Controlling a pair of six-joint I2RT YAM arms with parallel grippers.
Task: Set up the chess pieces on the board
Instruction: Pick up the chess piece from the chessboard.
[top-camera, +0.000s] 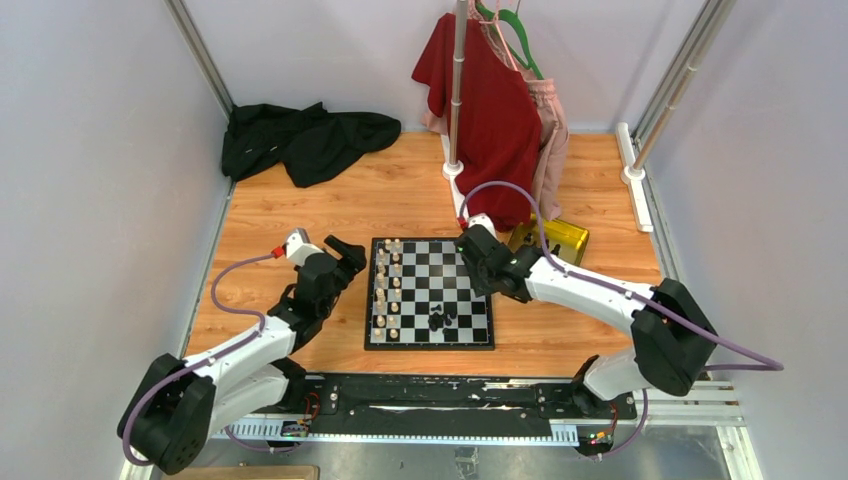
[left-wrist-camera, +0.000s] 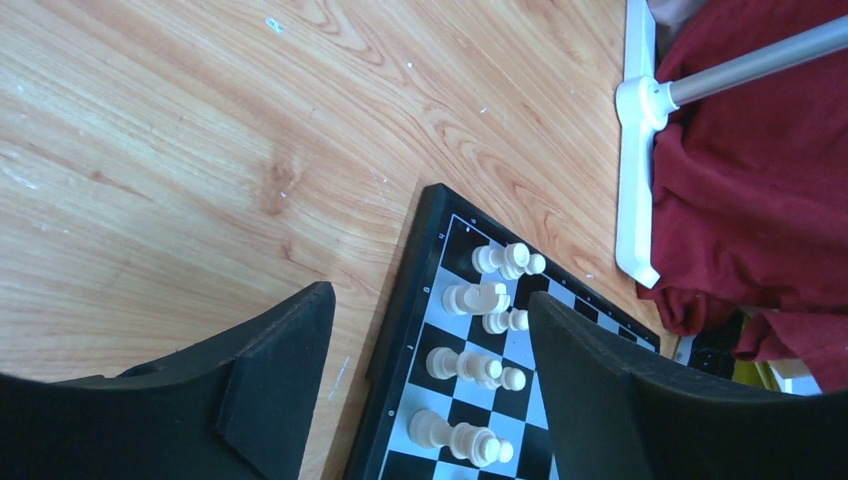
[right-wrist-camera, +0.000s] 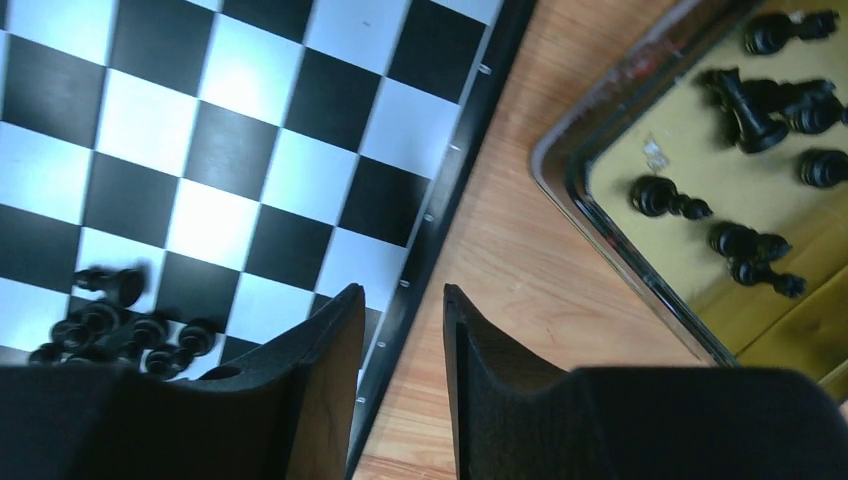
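The board (top-camera: 430, 292) lies at the middle of the wooden table. Cream-white pieces (top-camera: 388, 285) stand in two files along its left side and show in the left wrist view (left-wrist-camera: 480, 340). A small huddle of black pieces (top-camera: 443, 320) sits near the board's front edge, blurred in the right wrist view (right-wrist-camera: 120, 330). More black pieces (right-wrist-camera: 745, 100) lie in the gold tray (right-wrist-camera: 600, 215). My left gripper (top-camera: 352, 257) is wide open and empty by the board's left border (left-wrist-camera: 428, 296). My right gripper (top-camera: 492, 268) hovers over the board's right border, jaws narrowly apart, empty (right-wrist-camera: 398, 290).
The gold tray (top-camera: 555, 238) sits just right of the board's far corner. A clothes rack with a red shirt (top-camera: 490, 100) and its white base (left-wrist-camera: 635, 180) stands behind the board. A black garment (top-camera: 300, 140) lies at the back left. Metal frame posts (top-camera: 680, 90) line the sides.
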